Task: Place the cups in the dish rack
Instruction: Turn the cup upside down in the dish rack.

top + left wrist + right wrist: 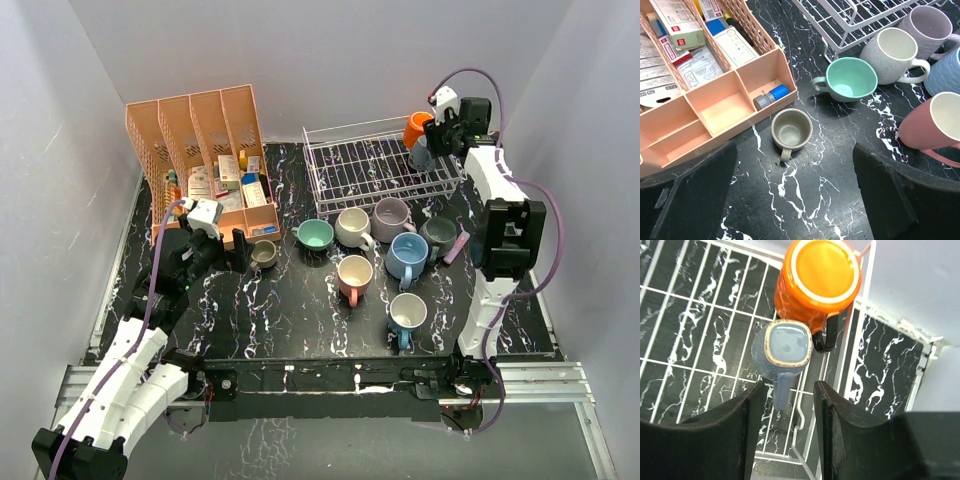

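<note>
The white wire dish rack (365, 165) (690, 296) stands at the back of the table. In its right corner an orange cup (416, 128) (819, 277) and a grey-blue cup (422, 156) (785, 347) sit upside down. My right gripper (440, 135) (789, 410) hovers over them, open, with the grey-blue cup's handle between the fingers and touching neither. Several more cups stand on the table: teal (314, 235) (850, 80), cream (352, 226), lilac (391, 214), pink (355, 274). My left gripper (225, 250) (795, 195) is wide open just short of a small olive cup (264, 253) (791, 131).
A salmon-pink organizer (200, 140) (720, 105) full of packets stands at the back left, close beside the olive cup. A small pink stick (457, 247) lies by the dark grey cup (438, 235). White walls enclose the table.
</note>
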{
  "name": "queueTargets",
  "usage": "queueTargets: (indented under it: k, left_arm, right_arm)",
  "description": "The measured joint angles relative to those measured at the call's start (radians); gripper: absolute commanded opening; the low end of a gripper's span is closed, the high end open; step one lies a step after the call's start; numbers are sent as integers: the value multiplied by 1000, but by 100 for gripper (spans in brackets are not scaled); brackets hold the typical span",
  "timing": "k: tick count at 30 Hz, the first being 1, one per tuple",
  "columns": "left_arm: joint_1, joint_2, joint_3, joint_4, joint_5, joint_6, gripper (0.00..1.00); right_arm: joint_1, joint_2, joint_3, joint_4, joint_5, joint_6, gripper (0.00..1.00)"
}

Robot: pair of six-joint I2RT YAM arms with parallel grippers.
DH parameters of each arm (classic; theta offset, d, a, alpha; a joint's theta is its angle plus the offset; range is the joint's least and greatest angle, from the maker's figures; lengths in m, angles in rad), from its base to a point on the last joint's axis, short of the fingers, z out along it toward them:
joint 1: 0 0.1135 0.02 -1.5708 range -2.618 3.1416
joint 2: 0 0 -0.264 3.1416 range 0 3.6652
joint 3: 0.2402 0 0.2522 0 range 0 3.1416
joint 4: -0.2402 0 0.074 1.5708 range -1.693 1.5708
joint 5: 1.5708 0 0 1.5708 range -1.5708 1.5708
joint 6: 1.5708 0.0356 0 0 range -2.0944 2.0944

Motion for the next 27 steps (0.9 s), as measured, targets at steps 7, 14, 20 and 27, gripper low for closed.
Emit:
queueTargets:
  k: [7, 14, 20, 27]
  left_arm:
    - [0, 0, 0, 0, 0, 1, 97]
    - [0, 0, -4, -2, 0, 0, 97]
    - [0, 0, -5, -6, 0, 1, 97]
    - [0, 0, -5, -6, 0, 1, 97]
  right_arm:
    - [0, -123, -46, 5, -111, -12, 46]
    - [1, -155, -98, -8, -259, -45, 16]
    - [0, -79, -50, -68, -295, -45, 15]
    - [0, 32, -19, -111, -248, -25, 15]
